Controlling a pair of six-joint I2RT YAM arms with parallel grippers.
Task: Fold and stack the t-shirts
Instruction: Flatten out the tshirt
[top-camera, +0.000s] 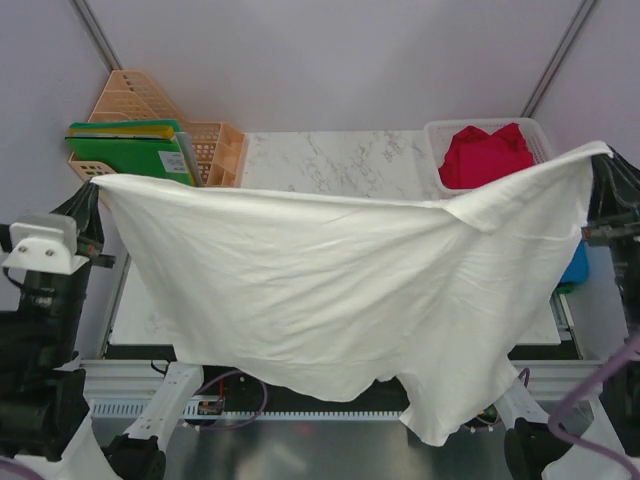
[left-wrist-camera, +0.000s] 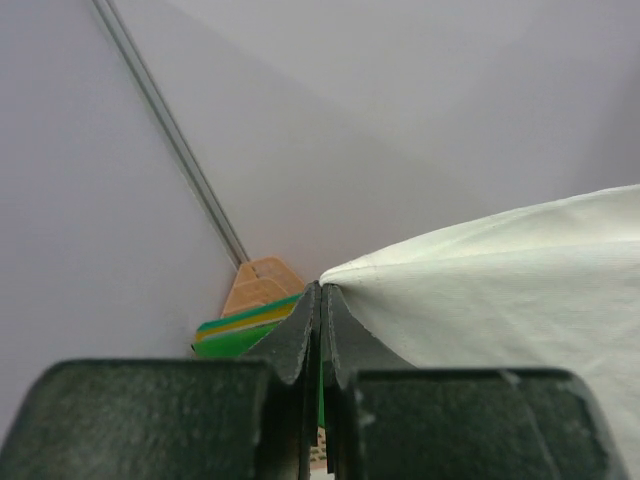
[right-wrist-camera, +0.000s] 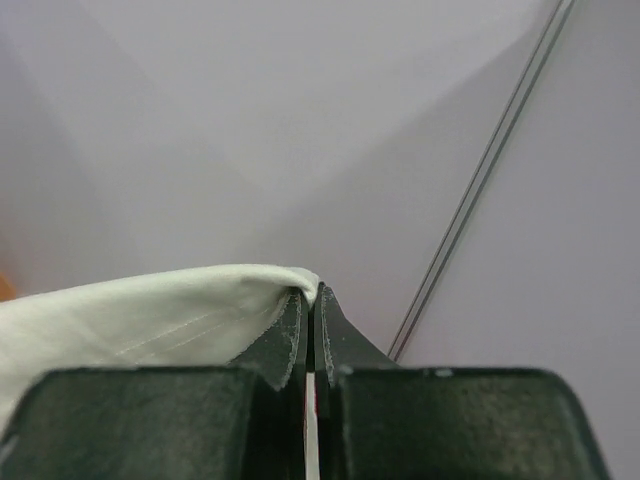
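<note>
Overhead, the white shirt (top-camera: 340, 280) hangs spread in the air above the table (top-camera: 330, 160), stretched between the two arms. Its top edge runs from the left pincer (top-camera: 93, 183) at the far left to the right pincer (top-camera: 600, 155) at the far right, and its ragged lower edge droops over the near edge of the table, lowest toward the right. Each pincer is closed on a corner of the cloth. Behind the shirt, a red shirt (top-camera: 487, 155) lies crumpled in the basket (top-camera: 436, 130) at the far right corner of the table. Green folders (top-camera: 125, 150) lean in an orange rack (top-camera: 130, 95) at the far left corner. A blue bit (top-camera: 576, 268) shows below the right pincer; what it is I cannot tell. From the left wrist, the left pincer (left-wrist-camera: 320, 290) has its jaws pressed together on a corner of the white shirt (left-wrist-camera: 500, 290), which fans out to the right. The folders (left-wrist-camera: 240, 335) and the rack (left-wrist-camera: 260, 285) sit beyond the tips, against the wall. From the right wrist, the right pincer (right-wrist-camera: 312, 295) is likewise clamped on a corner of the white shirt (right-wrist-camera: 150, 320), which runs off to the left, with a thin strip of white cloth showing between the jaws.
</note>
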